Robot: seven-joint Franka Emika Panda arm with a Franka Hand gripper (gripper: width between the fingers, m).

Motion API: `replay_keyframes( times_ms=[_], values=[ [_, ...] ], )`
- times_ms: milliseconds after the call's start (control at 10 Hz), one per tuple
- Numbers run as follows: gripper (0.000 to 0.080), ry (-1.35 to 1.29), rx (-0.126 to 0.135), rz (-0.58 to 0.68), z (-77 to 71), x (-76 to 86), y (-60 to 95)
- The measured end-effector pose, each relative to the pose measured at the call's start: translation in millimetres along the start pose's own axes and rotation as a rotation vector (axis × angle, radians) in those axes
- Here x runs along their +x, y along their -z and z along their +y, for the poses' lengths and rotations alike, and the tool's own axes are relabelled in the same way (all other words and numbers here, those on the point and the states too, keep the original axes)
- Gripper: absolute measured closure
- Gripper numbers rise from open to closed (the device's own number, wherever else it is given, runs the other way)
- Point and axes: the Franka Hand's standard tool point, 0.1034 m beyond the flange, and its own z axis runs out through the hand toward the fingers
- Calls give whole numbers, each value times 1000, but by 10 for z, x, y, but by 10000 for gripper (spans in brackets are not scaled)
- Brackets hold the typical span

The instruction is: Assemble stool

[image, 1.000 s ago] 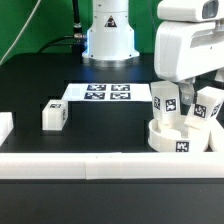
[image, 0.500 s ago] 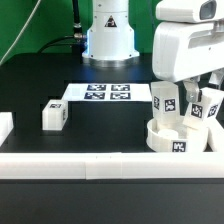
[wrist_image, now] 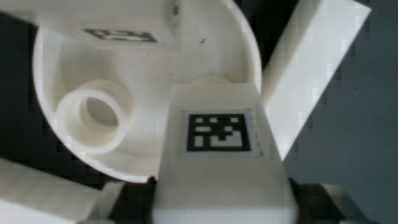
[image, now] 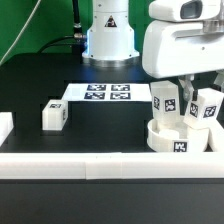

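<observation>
My fingers (wrist_image: 221,200) are clamped tight on a white leg block (wrist_image: 222,140). It stands upright btwn them, its black-and-white tag facing the wrist cam. Just beside the block is the round white seat (wrist_image: 63,60), w/ one round socket (wrist_image: 89,112) showing next to the block's base.

In the exterior view I hang over the seat at that view's right. The seat sits on the black bench (image: 30,85), close behind the long white front rail (image: 90,165). Two tagged legs stand up from the seat: one leg (image: 165,100) upright, the other leg (image: 207,105) leaning a bit. The right-hand one of the two is the one I'm holding. A third leg (image: 53,115) lies loose on the bench, well apart toward the exterior view's left. The marker board (image: 105,93) lies flat, farther back, btwn the loose leg and the seat
</observation>
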Motion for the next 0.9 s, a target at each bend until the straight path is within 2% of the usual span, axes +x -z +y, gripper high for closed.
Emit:
replay_keyframes(
  times_ms=[600, 900],
  values=[
    [462, -670, 19, -1, 17, -15, -14],
    [462, -993, 8, -6, -14, -26, -16]
  ],
)
